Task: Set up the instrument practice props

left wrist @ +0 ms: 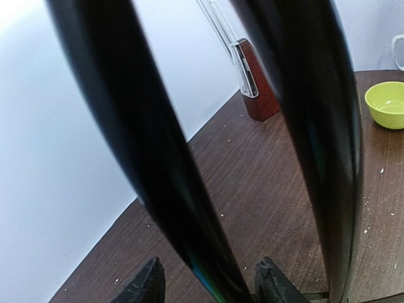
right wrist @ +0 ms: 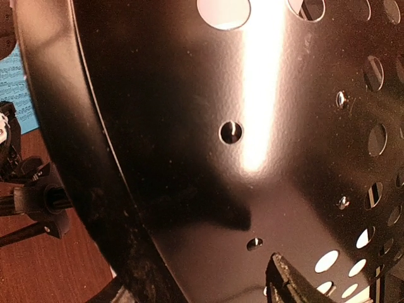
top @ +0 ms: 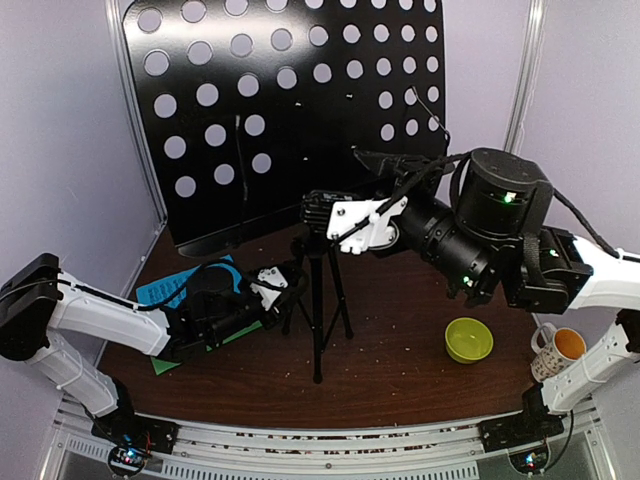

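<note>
The black music stand's perforated desk (top: pixel 300 110) fills the top view, tilted above its tripod (top: pixel 318 320). My left gripper (top: pixel 292 280) is low beside the tripod. In the left wrist view it (left wrist: pixel 208 287) is open, with one tripod leg (left wrist: pixel 158 145) between the jaws, close to the right finger. My right gripper (top: pixel 345 222) is at the desk's lower edge. In the right wrist view it (right wrist: pixel 199 293) stands open astride the desk's rim (right wrist: pixel 82 164). Blue and green sheets (top: pixel 165 288) lie flat under my left arm. The metronome (left wrist: pixel 259 85) stands at the table's far edge, hidden in the top view.
A yellow-green bowl (top: pixel 468 340) sits on the brown table (top: pixel 400 370) at the right, also seen in the left wrist view (left wrist: pixel 388 104). A spotted white mug (top: pixel 553 348) stands at the right edge. White walls close in the back and sides.
</note>
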